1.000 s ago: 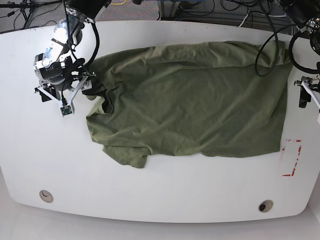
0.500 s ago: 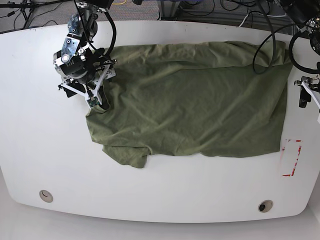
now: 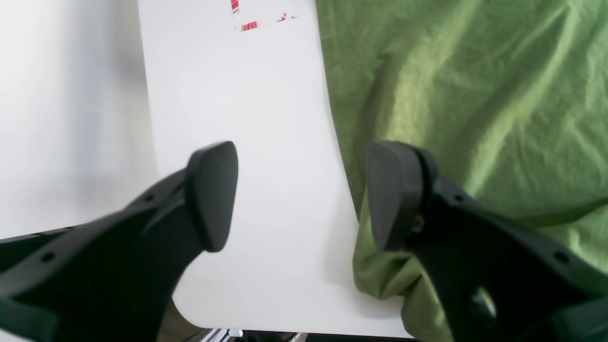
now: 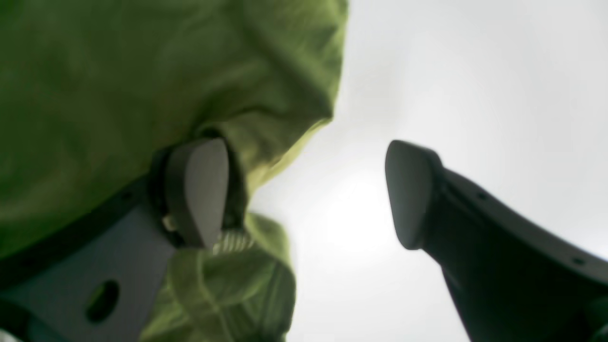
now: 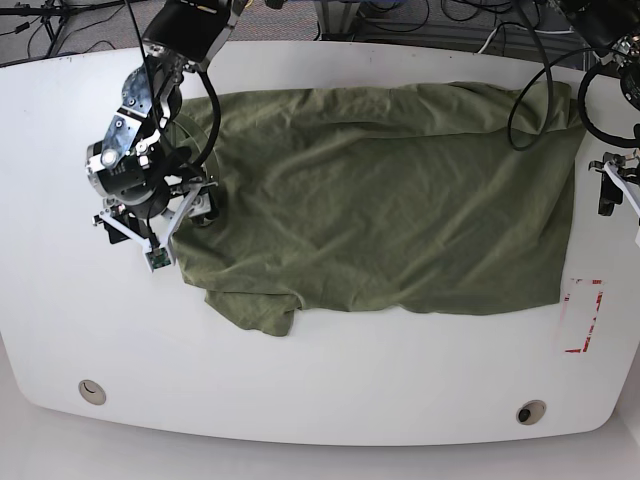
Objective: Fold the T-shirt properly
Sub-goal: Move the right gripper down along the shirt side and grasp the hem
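T-shirt (image 5: 390, 195), olive green and wrinkled, lies spread across the middle of the white tabletop (image 5: 320, 390), one corner bunched at its near left edge in the base view. Right gripper (image 4: 304, 194) has its fingers (image 4: 197, 190) spread wide at the shirt's crumpled edge, one above the cloth, nothing pinched between them. Left gripper (image 3: 301, 194) is also spread open over the shirt's opposite edge, straddling cloth and bare tabletop. Red-striped markings (image 5: 585, 315) sit near that end.

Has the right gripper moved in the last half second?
Yes. The right gripper slid down along the T-shirt's left edge, toward the table's near side.
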Robot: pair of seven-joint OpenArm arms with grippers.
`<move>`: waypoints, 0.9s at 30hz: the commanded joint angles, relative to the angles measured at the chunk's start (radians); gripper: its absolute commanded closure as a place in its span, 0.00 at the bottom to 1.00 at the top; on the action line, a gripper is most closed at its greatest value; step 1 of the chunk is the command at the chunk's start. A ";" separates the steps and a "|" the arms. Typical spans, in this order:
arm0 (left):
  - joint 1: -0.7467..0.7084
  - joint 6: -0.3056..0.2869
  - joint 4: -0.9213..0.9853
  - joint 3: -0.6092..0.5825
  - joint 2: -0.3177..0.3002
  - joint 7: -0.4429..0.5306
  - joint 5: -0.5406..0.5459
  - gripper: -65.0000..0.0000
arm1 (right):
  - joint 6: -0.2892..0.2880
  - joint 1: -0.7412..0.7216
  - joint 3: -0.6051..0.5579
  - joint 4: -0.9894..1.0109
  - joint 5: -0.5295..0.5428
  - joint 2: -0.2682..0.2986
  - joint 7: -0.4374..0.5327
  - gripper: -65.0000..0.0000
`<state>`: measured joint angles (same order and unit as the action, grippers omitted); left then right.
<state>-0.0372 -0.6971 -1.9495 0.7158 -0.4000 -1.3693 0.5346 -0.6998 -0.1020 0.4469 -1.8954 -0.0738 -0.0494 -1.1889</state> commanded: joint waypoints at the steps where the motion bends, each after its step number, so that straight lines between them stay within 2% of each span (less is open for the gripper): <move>1: 0.023 -0.001 -0.012 0.003 -0.020 0.015 0.006 0.39 | 0.002 -0.089 0.036 0.064 0.001 0.012 0.008 0.24; 6: 0.024 -0.001 -0.012 0.003 -0.020 0.015 0.006 0.39 | 0.002 -0.193 0.117 0.201 0.009 0.023 0.013 0.24; 12: 0.024 -0.001 -0.012 0.003 -0.020 0.015 0.006 0.39 | 0.002 -0.276 0.209 0.354 0.010 0.021 0.088 0.24; 27: 0.023 -0.001 -0.012 0.003 -0.020 0.015 0.006 0.39 | 0.002 -0.345 0.295 0.652 0.012 0.021 0.267 0.24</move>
<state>-0.0250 -0.6971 -1.9495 0.7147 -0.3996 -1.3689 0.5350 -0.6964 -0.4149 0.7460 -1.2766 -0.0784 -0.0360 -0.9707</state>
